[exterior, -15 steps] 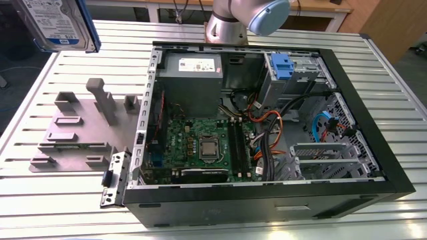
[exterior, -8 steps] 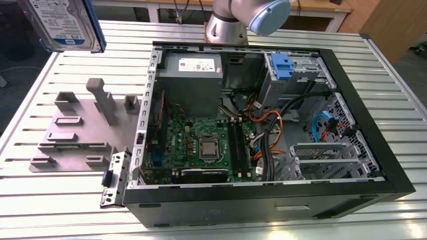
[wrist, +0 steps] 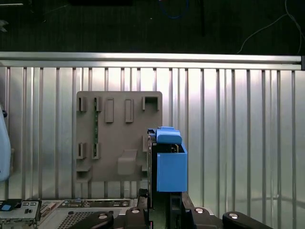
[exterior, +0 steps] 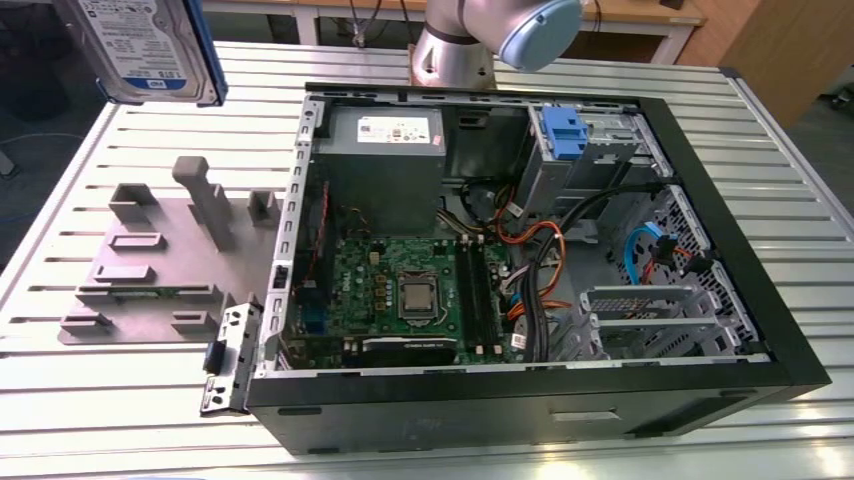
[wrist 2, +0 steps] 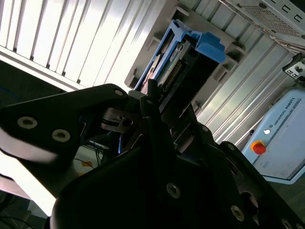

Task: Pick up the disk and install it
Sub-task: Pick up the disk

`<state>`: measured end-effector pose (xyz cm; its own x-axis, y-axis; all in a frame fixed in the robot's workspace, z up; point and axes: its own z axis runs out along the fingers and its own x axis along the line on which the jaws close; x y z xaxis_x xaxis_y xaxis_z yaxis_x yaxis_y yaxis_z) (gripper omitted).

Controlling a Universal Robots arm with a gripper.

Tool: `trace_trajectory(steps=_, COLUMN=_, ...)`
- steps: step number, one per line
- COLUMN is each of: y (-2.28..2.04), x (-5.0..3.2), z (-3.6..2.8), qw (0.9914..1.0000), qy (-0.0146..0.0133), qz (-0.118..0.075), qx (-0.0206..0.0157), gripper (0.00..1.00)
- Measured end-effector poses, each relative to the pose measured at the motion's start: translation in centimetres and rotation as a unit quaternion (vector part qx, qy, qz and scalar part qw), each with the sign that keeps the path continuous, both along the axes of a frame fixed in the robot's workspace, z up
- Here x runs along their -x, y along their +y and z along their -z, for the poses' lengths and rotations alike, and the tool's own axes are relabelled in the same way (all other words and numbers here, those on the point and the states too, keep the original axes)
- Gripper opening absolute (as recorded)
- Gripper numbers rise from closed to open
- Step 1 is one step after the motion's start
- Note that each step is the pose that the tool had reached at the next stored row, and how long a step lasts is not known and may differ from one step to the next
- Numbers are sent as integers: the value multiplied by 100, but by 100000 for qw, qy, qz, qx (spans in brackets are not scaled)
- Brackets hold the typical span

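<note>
Disk (exterior: 144, 42) (wrist: 170, 167), flat silver-grey rectangular hard drive in blue plastic carrier, clenched in black claw (wrist: 162, 205), raised above grey slotted plate (wrist: 119, 129).

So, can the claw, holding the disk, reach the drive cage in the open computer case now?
Probably yes. The claw holds the disk aloft, the computer case lies open upward, and nothing covers the drive cage; only cables run beside it.

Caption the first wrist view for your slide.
The disk, held in the jaws, over the grey fixture plate and slatted table.
</note>
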<state>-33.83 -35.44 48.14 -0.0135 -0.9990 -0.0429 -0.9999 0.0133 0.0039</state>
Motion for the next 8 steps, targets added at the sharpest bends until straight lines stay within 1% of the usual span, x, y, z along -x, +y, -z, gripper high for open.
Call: trace_trajectory(steps=8, y=0, x=-121, z=0, qw=100000, qy=5, qz=5, qx=2, gripper=35)
